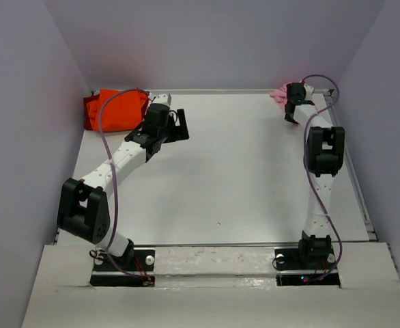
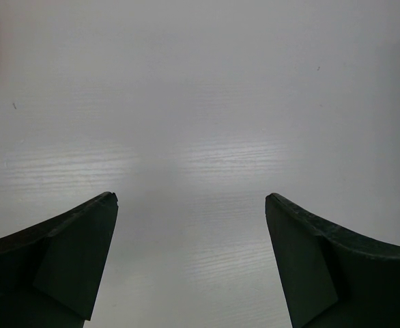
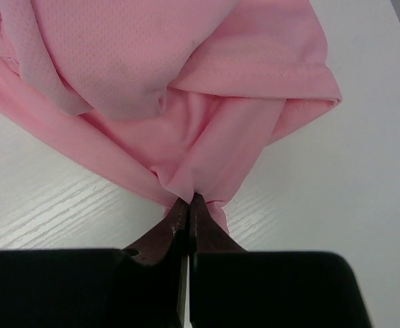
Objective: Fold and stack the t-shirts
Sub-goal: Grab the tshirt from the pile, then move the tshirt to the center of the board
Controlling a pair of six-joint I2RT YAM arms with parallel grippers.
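My right pincer (image 3: 188, 199) is pressed fully together. Its two dark fingertips meet on a gathered fold at the near edge of the light pink t-shirt (image 3: 186, 82), a soft, finely perforated cloth lying crumpled on the white wood-grain desk (image 3: 364, 191). The cloth puckers into creases right where my tips pinch it, and a stitched hem runs across above and to the right of that fold. Seen from overhead, this shirt sits bunched in the far right corner of the desk, and my right arm (image 1: 323, 154) reaches out to it along the right edge.

My left pincer (image 2: 191, 198) stands wide apart with nothing between its fingers; only bare desk shows beneath it. It hovers over the far left part of the desk, near the bright orange t-shirts (image 1: 111, 109), which lie folded in a stack in the far left corner against the back wall. I cannot tell how many garments are in that stack. The orange stack and the pink shirt lie well apart, in opposite far corners.
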